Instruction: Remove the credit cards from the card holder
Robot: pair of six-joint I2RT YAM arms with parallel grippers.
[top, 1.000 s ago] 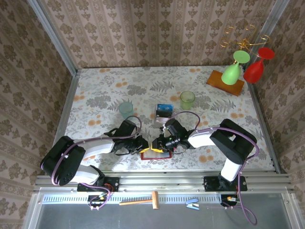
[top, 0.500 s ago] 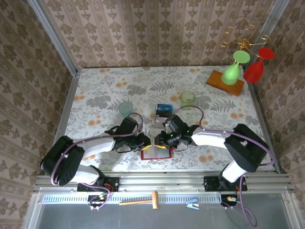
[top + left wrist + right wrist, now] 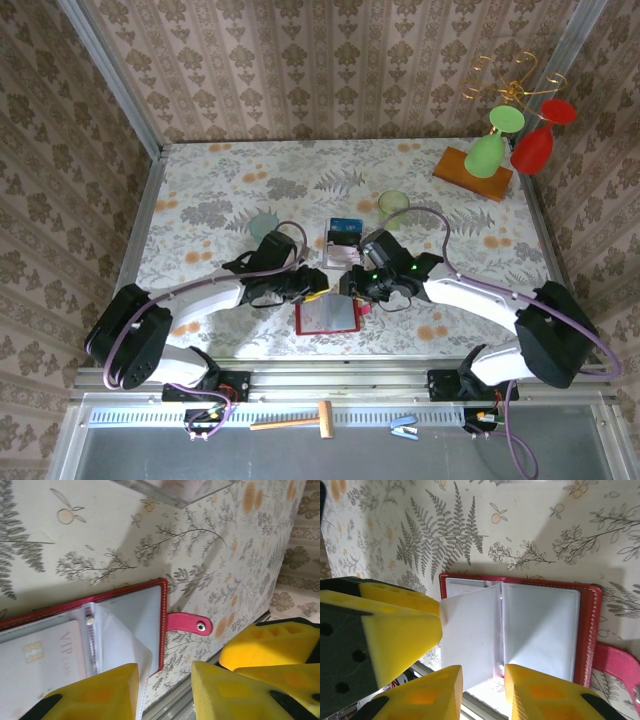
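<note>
Near the front edge of the table (image 3: pixel 200 190), the wallet (image 3: pixel 328 318) lies open and flat between both claws, a pale card (image 3: pixel 45 652) tucked in one sleeve. The left claw (image 3: pixel 165 690) hangs by the wallet's far edge, jaws well apart and holding nothing. The right claw (image 3: pixel 484 692) is parted only narrowly, with the lower edge of a raised leaf (image 3: pixel 470 640) in the gap, not visibly pinched

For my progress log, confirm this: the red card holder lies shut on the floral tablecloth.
Wrong on one point: the red card holder lies open, not shut, on the floral tablecloth; the right wrist view shows its inner sleeves spread.
</note>
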